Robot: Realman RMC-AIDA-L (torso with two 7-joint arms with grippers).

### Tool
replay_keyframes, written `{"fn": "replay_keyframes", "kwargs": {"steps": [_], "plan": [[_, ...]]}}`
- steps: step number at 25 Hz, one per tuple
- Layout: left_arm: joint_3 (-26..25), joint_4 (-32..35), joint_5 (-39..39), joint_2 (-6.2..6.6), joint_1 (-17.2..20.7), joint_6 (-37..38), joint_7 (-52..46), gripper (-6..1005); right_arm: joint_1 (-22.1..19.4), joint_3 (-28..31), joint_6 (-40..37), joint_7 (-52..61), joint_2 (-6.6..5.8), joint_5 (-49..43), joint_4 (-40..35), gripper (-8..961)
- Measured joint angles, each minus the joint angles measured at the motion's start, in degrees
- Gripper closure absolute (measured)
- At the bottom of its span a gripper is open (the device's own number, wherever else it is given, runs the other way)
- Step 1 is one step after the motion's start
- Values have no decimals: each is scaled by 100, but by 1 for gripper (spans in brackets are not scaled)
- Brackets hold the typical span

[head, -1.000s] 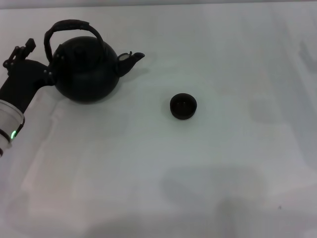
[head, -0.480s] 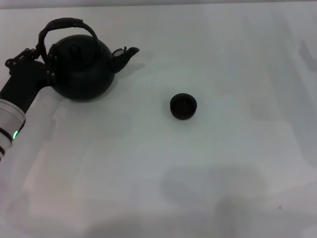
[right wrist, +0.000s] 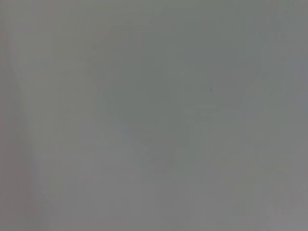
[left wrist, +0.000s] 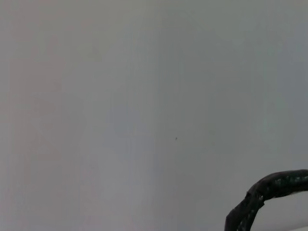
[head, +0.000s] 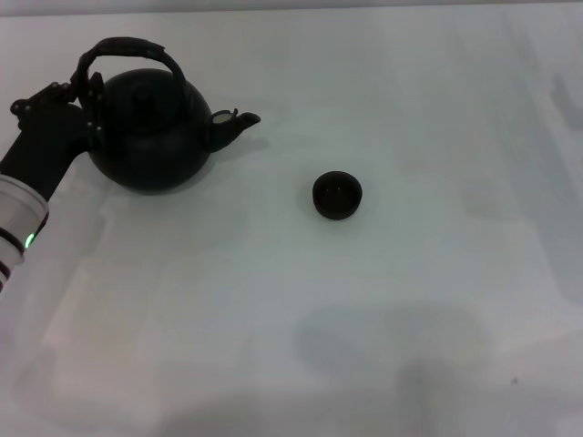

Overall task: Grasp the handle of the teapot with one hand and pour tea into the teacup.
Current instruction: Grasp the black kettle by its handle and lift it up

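The black round-bellied teapot [head: 146, 132] is at the far left of the white table, its spout [head: 239, 120] pointing right toward the teacup. Its arched wrapped handle [head: 127, 47] rises over the lid. My left gripper [head: 80, 89] is at the left end of the handle and shut on it, with the dark wrist behind it. A piece of the handle also shows in the left wrist view [left wrist: 269, 192]. The tiny black teacup [head: 338, 195] stands alone near the table's middle, well apart from the spout. My right gripper is out of view.
The white table [head: 364, 319] fills the head view. The right wrist view shows only a plain grey surface.
The teapot has shifted a little to the left with my left gripper. Its spout has come down from a raised tilt to about level. The teacup has not moved.
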Motion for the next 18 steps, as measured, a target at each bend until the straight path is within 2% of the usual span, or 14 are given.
{"fn": "replay_keyframes", "kwargs": {"steps": [12,18], "plan": [[0,-44,1,29,-63,604,-28,874,-2,30,-13,3,-1,0,-1,84],[-1,-69,48,36,-288,660,-5,874,-2,38,-15,29,-1,0,-1,84]]}}
